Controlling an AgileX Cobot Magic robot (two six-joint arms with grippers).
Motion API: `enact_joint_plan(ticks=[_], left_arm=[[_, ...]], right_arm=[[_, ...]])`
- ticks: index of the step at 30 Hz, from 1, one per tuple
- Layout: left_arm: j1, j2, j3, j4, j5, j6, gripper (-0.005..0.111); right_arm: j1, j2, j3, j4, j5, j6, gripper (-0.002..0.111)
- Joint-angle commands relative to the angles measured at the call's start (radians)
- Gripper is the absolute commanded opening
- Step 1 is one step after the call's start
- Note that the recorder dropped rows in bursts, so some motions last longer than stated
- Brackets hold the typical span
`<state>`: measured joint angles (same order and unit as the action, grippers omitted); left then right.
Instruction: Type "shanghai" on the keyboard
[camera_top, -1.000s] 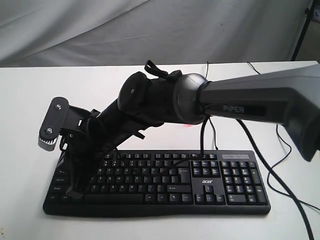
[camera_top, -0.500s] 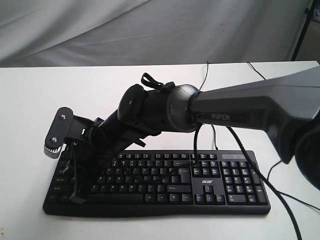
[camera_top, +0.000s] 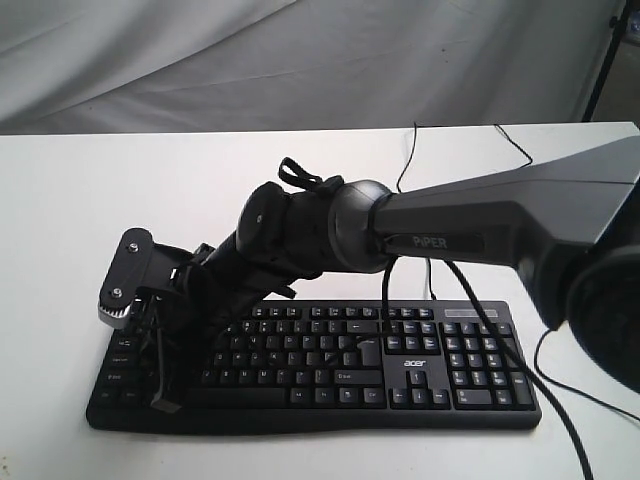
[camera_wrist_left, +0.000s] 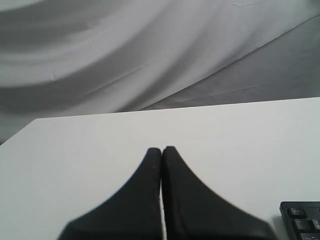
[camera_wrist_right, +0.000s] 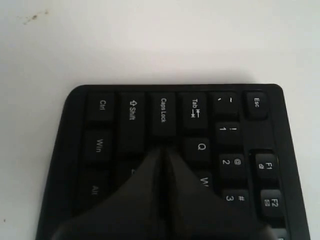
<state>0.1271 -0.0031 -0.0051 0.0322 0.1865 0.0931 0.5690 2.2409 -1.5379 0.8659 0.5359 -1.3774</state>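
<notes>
The keyboard (camera_top: 320, 372) lies flat near the front edge of the white desk (camera_top: 70, 200), about midway along that edge with its long side parallel to it; it is black with white legends, and the acer logo (camera_top: 415, 363) sits above the arrow keys, beside the number pad at its right end. In the right wrist view the keyboard (camera_wrist_right: 225, 130) shows its left end, with Ctrl, Shift, Caps Lock, Tab and Esc readable along the edge and Q, 1, 2 and 3 beyond. The right gripper (camera_top: 165, 402) points down over that left end, its two black fingers (camera_wrist_right: 145, 185) pressed together with nothing between them, and the right gripper (camera_wrist_right: 161, 150) has its tip just past the Caps Lock key; the pictures do not settle whether the tip touches a key. The right arm (camera_top: 500, 215), dark grey and marked PiPER, reaches in from the right edge of the desk and crosses above the keyboard's back rows. Thin black cables (camera_top: 560, 400) trail over the desk behind and to the right of the keyboard. The left gripper (camera_wrist_left: 161, 150) is likewise clenched on nothing, above bare desk (camera_wrist_left: 75, 150), with one corner of the keyboard (camera_wrist_left: 302, 220) just in sight. A pale grey cloth (camera_top: 300, 60) hangs behind the desk's back edge.
</notes>
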Motion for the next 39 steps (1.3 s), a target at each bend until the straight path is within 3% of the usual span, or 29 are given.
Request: enact_joint_plan(ticks=[1,39], left_arm=[[-0.004,0.003,0.005,-0.001,-0.003,-0.003,0.001],[-0.004,0.003,0.005,-0.001,-0.003,-0.003,0.001]], right_arm=[[0.001,-0.004,0.005,-0.008,-0.011,0.002,0.0],[0.001,0.0,0.005,-0.057,-0.018,0.0,0.0]])
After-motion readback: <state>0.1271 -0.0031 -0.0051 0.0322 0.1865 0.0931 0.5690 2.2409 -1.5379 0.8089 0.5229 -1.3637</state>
